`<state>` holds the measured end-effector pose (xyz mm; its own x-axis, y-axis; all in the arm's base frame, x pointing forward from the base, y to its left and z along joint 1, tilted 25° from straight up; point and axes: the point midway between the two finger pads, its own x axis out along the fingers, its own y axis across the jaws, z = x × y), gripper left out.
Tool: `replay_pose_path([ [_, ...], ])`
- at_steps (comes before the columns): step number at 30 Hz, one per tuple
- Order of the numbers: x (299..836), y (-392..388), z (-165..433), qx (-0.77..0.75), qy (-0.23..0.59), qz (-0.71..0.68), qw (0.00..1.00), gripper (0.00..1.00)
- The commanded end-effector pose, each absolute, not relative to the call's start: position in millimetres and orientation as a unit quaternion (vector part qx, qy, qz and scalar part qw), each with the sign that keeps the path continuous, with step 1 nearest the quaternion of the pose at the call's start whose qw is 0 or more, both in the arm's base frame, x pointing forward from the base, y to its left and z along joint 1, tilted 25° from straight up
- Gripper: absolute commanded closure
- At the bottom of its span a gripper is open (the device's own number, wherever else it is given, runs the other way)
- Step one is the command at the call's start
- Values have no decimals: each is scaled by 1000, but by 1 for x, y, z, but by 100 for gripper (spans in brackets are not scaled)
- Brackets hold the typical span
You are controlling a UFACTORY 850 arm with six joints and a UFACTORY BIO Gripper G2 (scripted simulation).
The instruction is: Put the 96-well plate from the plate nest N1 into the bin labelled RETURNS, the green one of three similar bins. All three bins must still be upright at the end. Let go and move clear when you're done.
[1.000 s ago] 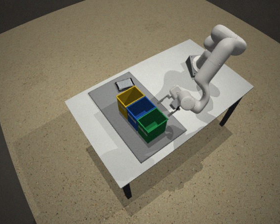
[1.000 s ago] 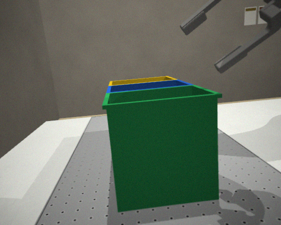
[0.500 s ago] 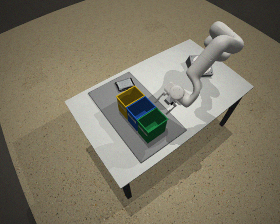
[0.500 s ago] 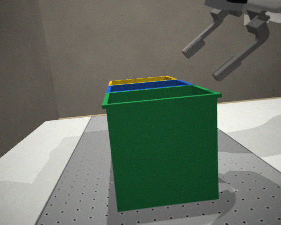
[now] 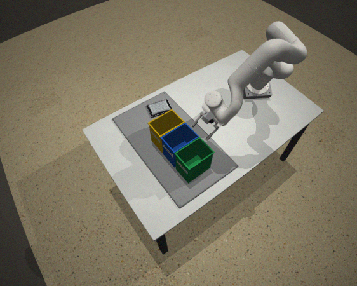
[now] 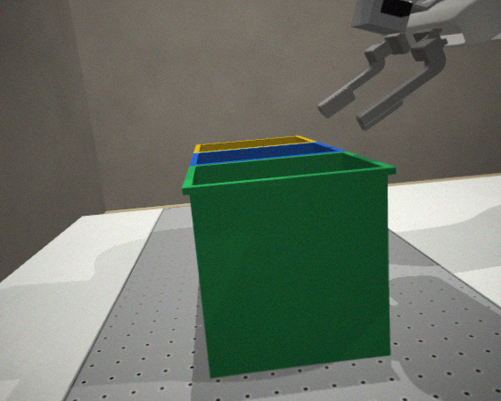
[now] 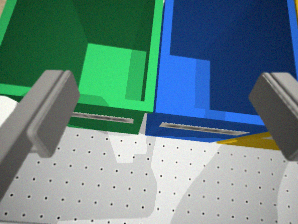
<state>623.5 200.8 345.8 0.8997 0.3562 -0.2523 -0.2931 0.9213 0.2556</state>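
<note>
The 96-well plate (image 5: pixel 159 107), pale and clear, lies in its dark nest (image 5: pixel 150 112) at the far end of the grey board, beyond the yellow bin. The green bin (image 5: pixel 201 168) (image 6: pixel 295 276) (image 7: pixel 117 75) stands upright at the other end of the row. No plate shows in the parts of its inside that are visible. My gripper (image 5: pixel 201 132) (image 6: pixel 345 118) (image 7: pixel 167 115) is open, with nothing between its fingers. It hangs above bin-rim height beside the blue and green bins, on the robot-base side, well away from the plate.
The blue bin (image 5: pixel 169 156) (image 7: pixel 182 87) stands upright in the middle of the row, close against the green bin. The yellow bin (image 5: pixel 155 140) (image 7: pixel 255 141) stands upright between it and the nest. The perforated grey board (image 5: pixel 166 184) (image 6: pixel 139 285) (image 7: pixel 90 185) lies under all three on the white table (image 5: pixel 137 203).
</note>
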Motion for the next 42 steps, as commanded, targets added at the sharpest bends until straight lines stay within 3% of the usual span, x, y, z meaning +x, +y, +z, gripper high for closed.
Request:
replay_pose_path([
  [1, 629, 182, 341, 153, 117, 168, 967, 63],
  [42, 632, 28, 331, 198, -92, 90, 972, 63],
])
